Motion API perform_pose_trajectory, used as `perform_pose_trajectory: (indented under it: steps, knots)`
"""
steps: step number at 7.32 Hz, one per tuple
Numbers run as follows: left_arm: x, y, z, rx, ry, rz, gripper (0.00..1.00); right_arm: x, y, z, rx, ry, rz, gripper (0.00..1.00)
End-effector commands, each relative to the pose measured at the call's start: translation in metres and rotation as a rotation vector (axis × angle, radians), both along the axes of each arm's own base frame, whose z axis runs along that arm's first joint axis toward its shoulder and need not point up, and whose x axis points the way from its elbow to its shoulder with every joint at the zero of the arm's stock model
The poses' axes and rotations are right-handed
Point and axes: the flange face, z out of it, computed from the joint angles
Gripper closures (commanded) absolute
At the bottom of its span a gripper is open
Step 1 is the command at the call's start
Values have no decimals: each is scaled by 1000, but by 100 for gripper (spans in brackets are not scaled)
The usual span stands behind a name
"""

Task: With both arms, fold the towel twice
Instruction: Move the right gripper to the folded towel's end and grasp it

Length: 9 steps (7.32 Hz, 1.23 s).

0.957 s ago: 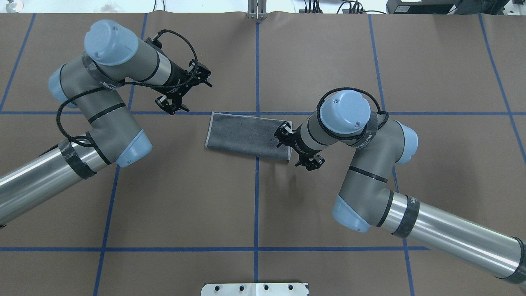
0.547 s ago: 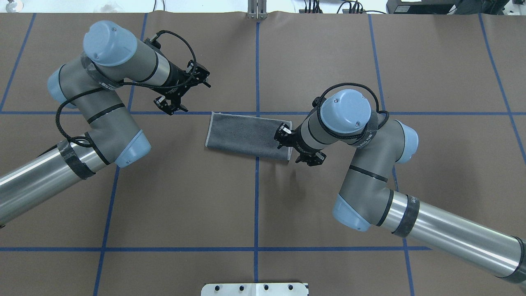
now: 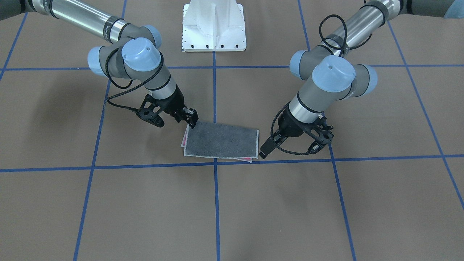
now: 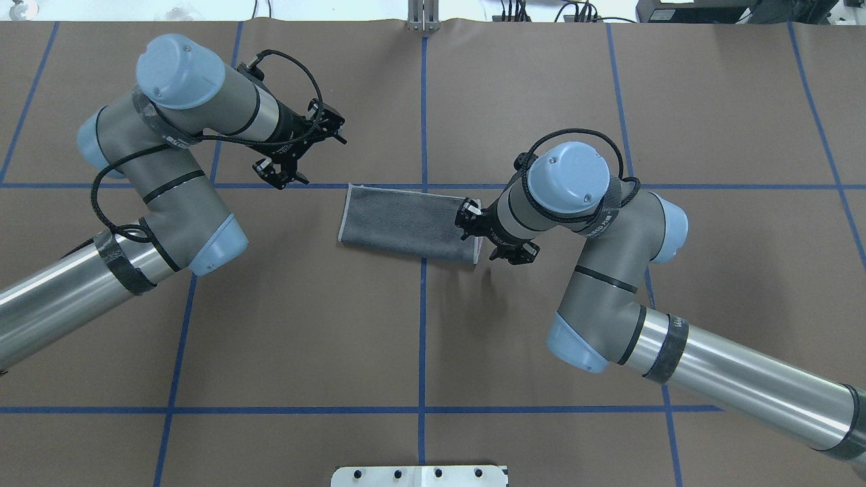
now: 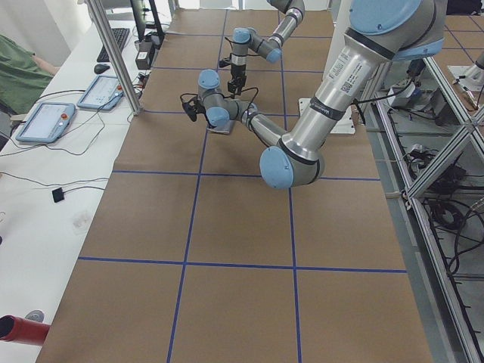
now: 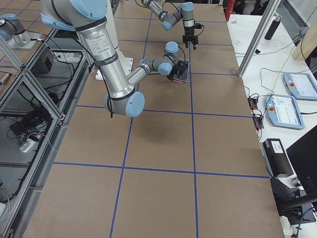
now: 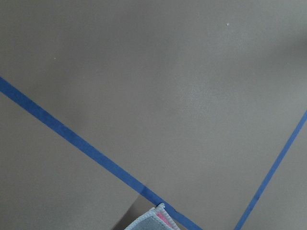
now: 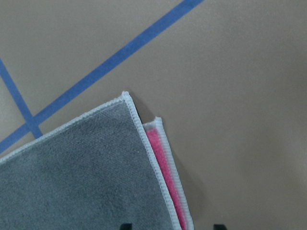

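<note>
Towel (image 4: 406, 223) lies flat near the middle of the table (image 4: 304, 325), folded 1 time into a long rectangle, dark grey face up, pale hem round the rim. It sits astride 1 blue tape line (image 4: 422, 101) and just on the robot's side of the cross line. In the front-facing view a thin strip of pink lower layer shows along 1 short end and the long edge away from the robot, so the layers are not quite flush. Right wrist camera confirms this at 1 corner: grey layer on top, pink layer jutting out just beside it. Right gripper (image 4: 490, 237) is low at the towel's right-hand short end, jaws partly open and closing; its 2 fingertips show at the bottom of the wrist view, 1 over the grey cloth, 1 over bare table, the hemmed edge between them. Cannot tell whether either tip touches the cloth. Left gripper (image 4: 325, 159) hangs off the other end, jaws spread wide, holding nothing, apart from the towel; its wrist camera catches only 1 towel corner at the frame's bottom edge. White pedestal base (image 3: 214, 25) stands behind.
</note>
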Motion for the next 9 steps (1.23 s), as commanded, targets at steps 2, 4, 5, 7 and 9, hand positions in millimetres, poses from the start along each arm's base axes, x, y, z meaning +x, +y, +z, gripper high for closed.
perform_pose_trajectory:
  steps: [2,4,5,7,9]
  knots:
    - [0,0,1,0,-1,1,0,-14,-12,8,20,-10,9,42]
    - [0,0,3,15,-8,7,0,-14,-12,8,17,-13,6,45]
    - [-2,-2,3,17,-9,5,0,-15,-11,5,19,-18,3,52]
    - [-3,-2,4,28,-13,10,0,-13,-9,-1,19,-32,0,64]
    - [-2,-3,5,26,-15,11,0,-18,-4,-1,21,-32,-10,64]
